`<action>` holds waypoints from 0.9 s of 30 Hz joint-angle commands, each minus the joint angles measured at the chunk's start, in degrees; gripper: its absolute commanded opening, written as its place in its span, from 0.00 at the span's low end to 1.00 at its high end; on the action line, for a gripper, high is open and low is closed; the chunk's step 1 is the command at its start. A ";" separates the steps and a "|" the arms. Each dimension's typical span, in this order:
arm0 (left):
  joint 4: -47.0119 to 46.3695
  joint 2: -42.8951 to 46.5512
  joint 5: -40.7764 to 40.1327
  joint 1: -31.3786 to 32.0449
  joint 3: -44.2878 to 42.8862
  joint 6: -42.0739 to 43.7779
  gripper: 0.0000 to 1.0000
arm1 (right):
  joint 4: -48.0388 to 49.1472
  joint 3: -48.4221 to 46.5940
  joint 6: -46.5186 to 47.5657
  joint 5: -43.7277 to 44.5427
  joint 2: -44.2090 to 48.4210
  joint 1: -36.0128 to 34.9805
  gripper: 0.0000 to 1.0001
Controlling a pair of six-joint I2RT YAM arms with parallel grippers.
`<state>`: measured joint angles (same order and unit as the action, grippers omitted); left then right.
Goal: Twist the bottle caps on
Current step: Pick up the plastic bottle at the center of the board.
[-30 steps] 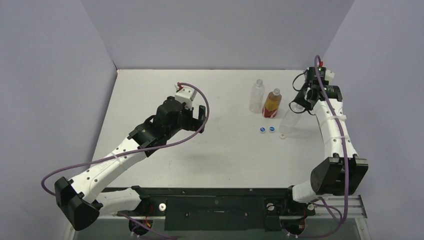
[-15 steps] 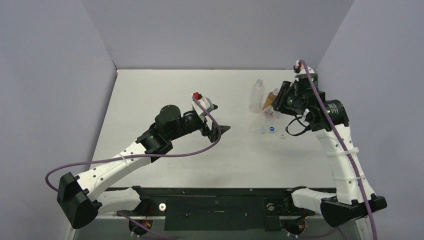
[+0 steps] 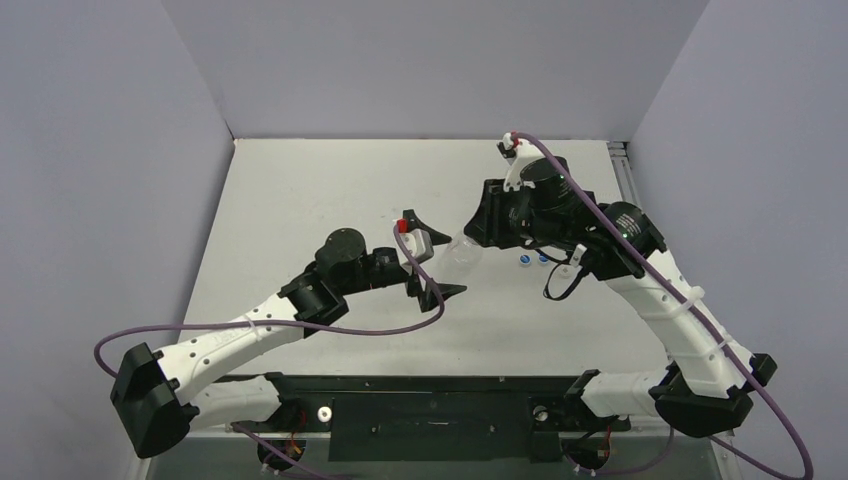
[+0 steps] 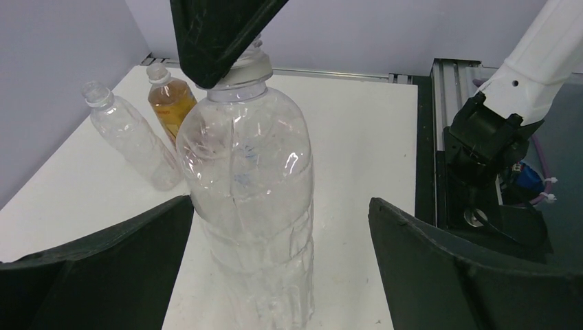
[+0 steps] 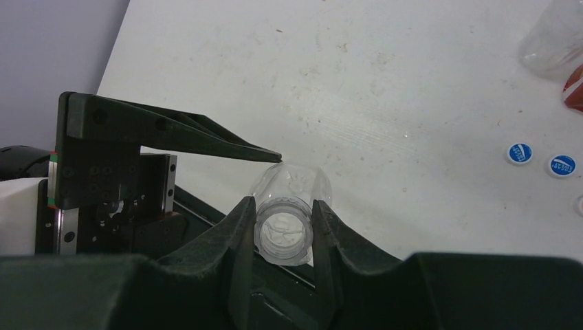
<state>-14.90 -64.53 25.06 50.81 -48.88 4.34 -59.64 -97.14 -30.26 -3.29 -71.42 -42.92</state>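
R gripper (image 5: 282, 206) clamps clear bottle (image 4: 254, 192) at neck — L gripper (image 3: 432, 256) wide open, straddling its body.

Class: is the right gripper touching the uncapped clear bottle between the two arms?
Touching. In the right wrist view the right gripper has its jaws shut on the bottle at its neck.

**White arms, purple cables**

The left arm (image 3: 230, 337) and right arm (image 3: 662, 300) share white link shells dotted with small screw holes, and black joint housings. A purple cable (image 3: 350, 328) loops along each. The left gripper (image 4: 280, 203) carries black wedge-shaped fingers (image 4: 440, 275); a red tag (image 3: 407, 218) marks its wrist.
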 commanded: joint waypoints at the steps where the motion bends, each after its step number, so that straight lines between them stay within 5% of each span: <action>1: -5.92 1.93 -0.98 0.68 1.18 1.35 0.97 | 2.76 -3.53 -1.82 1.28 -1.58 -2.71 0.00; 9: -7.49 2.02 -5.51 0.87 2.61 1.71 1.00 | 2.61 -5.32 -2.27 1.58 -2.52 -4.09 0.00; 19: -6.78 1.74 -6.78 0.88 1.78 1.47 0.54 | 2.59 -4.78 -2.17 2.58 -2.69 -5.16 0.00; 21: -6.57 1.85 -6.78 0.87 1.61 1.32 0.45 | 2.75 -4.39 -2.28 3.07 -2.44 -5.16 0.07; 23: -5.96 1.92 -6.33 0.92 1.29 1.37 0.38 | 3.37 -3.78 -2.59 4.36 -1.88 -5.19 0.30; 25: -5.52 2.15 -6.86 0.88 1.48 1.30 0.36 | 4.29 -3.14 -3.08 5.71 -0.97 -5.21 0.64; 27: -5.05 2.74 -8.44 0.81 1.69 1.29 0.35 | 4.50 -3.15 -3.38 7.77 -0.02 -5.12 0.75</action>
<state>-19.22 -63.68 18.24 51.35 -45.76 5.61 -58.98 -100.29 -32.84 -0.54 -74.02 -47.72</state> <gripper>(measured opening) 0.448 0.654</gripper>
